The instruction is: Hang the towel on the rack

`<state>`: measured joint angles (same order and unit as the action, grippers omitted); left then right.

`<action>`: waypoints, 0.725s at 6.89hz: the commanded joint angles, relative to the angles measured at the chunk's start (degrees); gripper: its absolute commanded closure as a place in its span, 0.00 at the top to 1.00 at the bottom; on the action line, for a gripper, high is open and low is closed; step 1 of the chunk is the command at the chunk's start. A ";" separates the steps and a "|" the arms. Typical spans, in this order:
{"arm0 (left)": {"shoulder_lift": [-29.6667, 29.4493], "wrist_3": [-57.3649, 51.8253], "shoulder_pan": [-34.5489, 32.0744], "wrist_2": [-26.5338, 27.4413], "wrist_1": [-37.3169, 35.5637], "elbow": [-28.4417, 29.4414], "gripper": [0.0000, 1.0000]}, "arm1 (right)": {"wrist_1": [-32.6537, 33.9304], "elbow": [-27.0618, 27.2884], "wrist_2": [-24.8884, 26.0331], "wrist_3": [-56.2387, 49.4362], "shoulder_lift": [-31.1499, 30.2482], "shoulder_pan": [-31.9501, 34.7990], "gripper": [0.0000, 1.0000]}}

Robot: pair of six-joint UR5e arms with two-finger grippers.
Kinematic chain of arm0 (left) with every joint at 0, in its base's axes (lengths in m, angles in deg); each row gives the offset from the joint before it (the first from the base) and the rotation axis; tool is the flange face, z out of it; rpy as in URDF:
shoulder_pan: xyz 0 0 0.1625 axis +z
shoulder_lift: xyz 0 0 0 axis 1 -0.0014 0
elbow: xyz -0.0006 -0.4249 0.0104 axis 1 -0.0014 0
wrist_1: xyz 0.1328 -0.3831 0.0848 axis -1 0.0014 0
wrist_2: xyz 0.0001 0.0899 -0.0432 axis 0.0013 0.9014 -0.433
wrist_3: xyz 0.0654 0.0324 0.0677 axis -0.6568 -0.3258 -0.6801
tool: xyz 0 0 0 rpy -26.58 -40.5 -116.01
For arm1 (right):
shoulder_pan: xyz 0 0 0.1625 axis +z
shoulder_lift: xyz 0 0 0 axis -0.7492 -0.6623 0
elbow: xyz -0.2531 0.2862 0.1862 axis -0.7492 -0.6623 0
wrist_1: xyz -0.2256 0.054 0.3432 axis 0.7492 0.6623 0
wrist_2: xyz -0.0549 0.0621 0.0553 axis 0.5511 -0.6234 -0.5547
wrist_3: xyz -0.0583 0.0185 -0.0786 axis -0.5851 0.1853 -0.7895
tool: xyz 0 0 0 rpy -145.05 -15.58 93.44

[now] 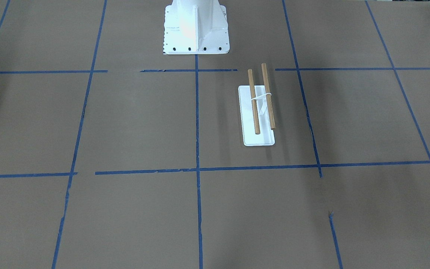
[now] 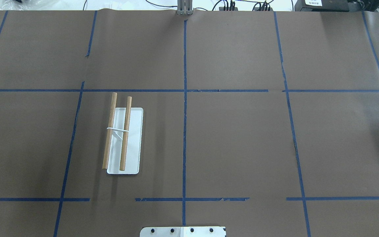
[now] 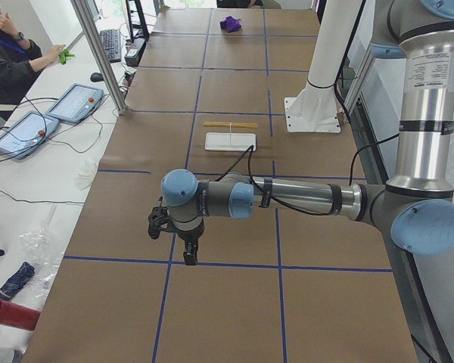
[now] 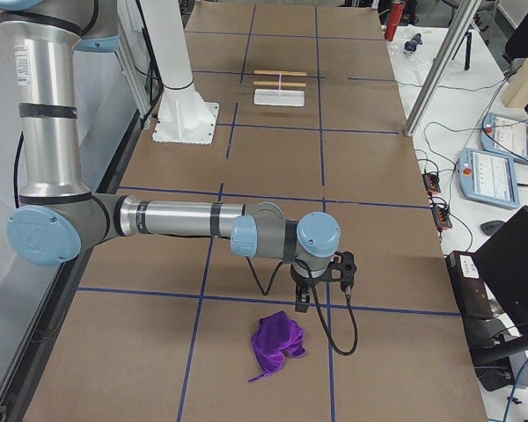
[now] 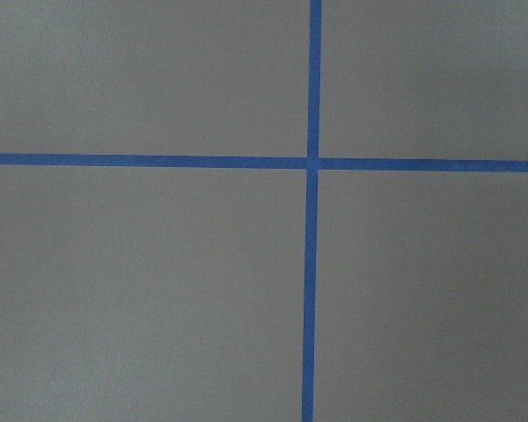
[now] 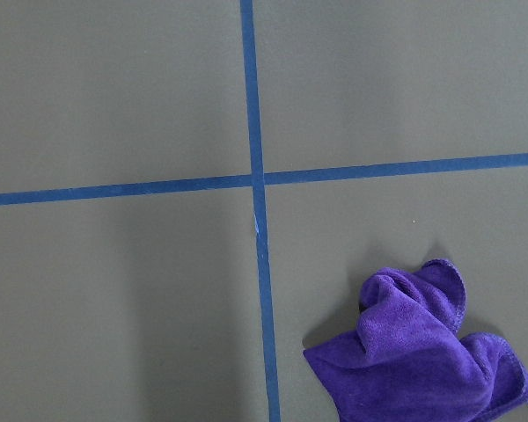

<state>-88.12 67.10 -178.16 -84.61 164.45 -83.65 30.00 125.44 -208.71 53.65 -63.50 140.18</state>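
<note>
Open table (image 2: 242, 148) is left all round the rack (image 2: 125, 131); only the pedestal (image 1: 195, 28) is found near it, to its right. The towel (image 4: 277, 343) is likewise ringed by open table.

Even, bright light; soft shadows; sharp

My left arm (image 3: 303, 198) and right arm (image 4: 172, 218) looked alike: silver tube links, grey joint housings and pale blue round caps (image 3: 427, 227) at the joints. Each upright link carried a white label (image 3: 431, 68) of small print, with black bands below it. A thin black cable (image 4: 345, 334) looped off each wrist. The left gripper (image 3: 189, 257) and right gripper (image 4: 301, 306) were black. The white pedestal (image 1: 196, 30) showed a row of dark bolt holes along its base plate's edge.
</note>
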 commanded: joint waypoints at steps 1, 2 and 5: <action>-0.12 0.00 0.00 0.00 0.09 -0.09 1.00 | -0.09 -0.02 0.17 0.00 -0.26 0.01 1.00; -0.30 0.00 0.00 -0.09 0.35 -0.79 1.00 | -0.10 0.16 -0.17 0.27 0.26 0.01 1.00; -0.39 0.44 0.00 -0.09 0.44 -3.43 1.00 | -2.98 -0.27 -0.35 1.84 3.49 -1.74 1.00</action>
<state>-88.47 67.40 -178.16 -84.70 164.86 -86.24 28.47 125.76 -208.92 54.34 -62.28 139.50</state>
